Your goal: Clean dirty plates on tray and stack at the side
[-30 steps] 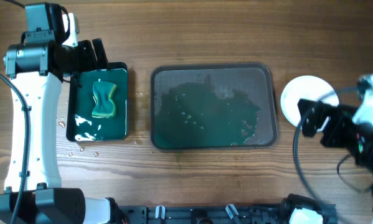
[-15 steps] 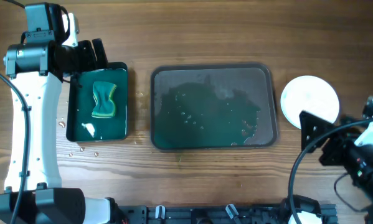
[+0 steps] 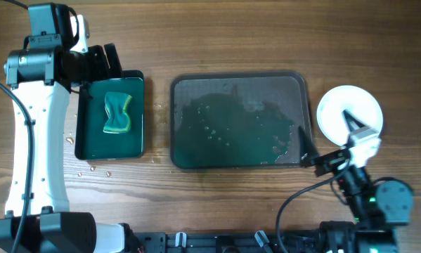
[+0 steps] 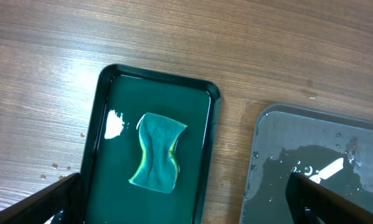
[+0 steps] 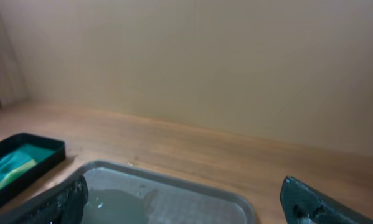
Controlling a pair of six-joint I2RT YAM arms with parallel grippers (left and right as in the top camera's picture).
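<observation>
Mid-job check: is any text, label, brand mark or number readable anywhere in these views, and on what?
None can be read in any view.
There is no lettering, number or sign on the white plate, the large tray, the small green tray, the sponge or the wooden table.
The left arm's white casing shows no legible marking.

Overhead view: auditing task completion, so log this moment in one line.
large dark grey rectangular tray: wet, holds no plates | round white plate: beside it | left jaws: open | right jaws: open
</observation>
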